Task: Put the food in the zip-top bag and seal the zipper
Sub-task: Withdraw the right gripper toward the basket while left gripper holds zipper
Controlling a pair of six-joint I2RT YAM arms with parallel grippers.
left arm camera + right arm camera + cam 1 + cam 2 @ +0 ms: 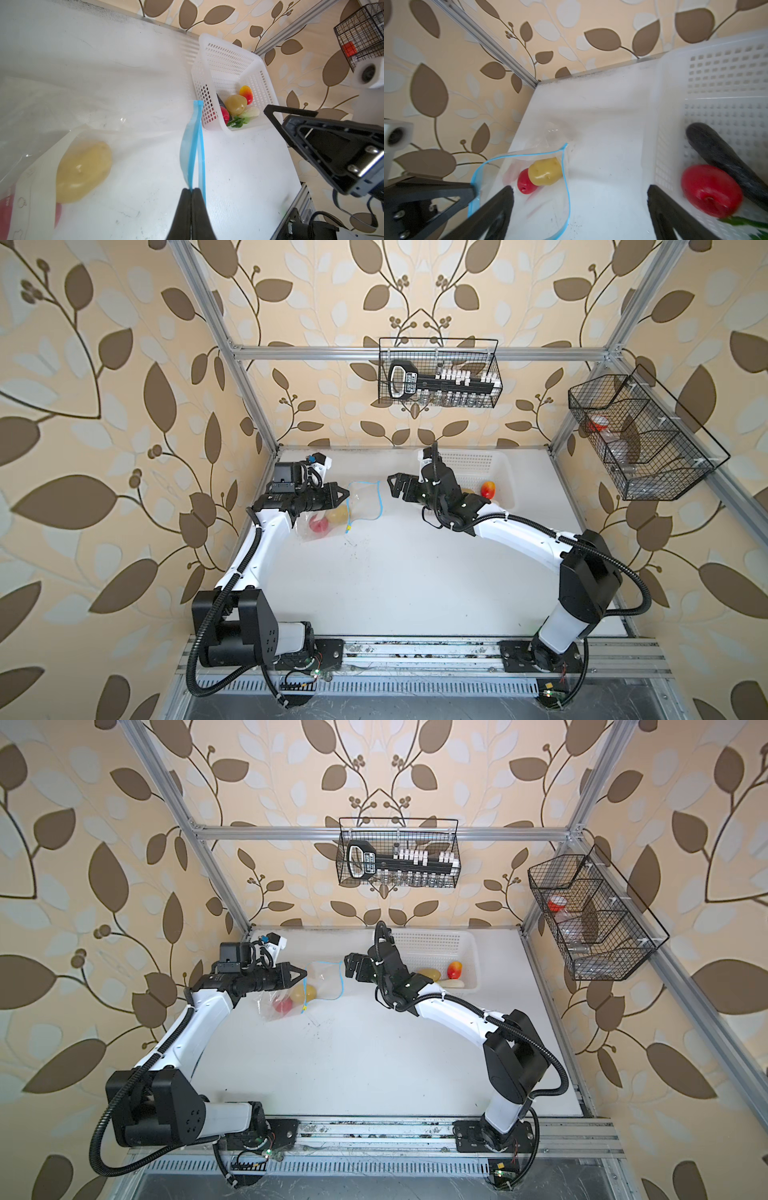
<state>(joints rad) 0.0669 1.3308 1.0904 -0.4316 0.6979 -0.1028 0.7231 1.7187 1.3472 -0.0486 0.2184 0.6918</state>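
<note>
**Robot test cell in a laboratory, dressed to suggest a home.** Leaf-patterned wallpaper (83, 414) lines panels set in a bare aluminium frame (316, 353). A left arm (266, 543) and a right arm (523, 531) are bolted to a slotted rail (415, 649) along the near edge of the white counter (395, 580). A wire basket (439, 374) hangs from the frame. Toy vegetables (235, 105) lie in a plastic basket (469, 460) at the far right corner.

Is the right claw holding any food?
No, the right claw stands wide open with nothing between its jaws.
</note>
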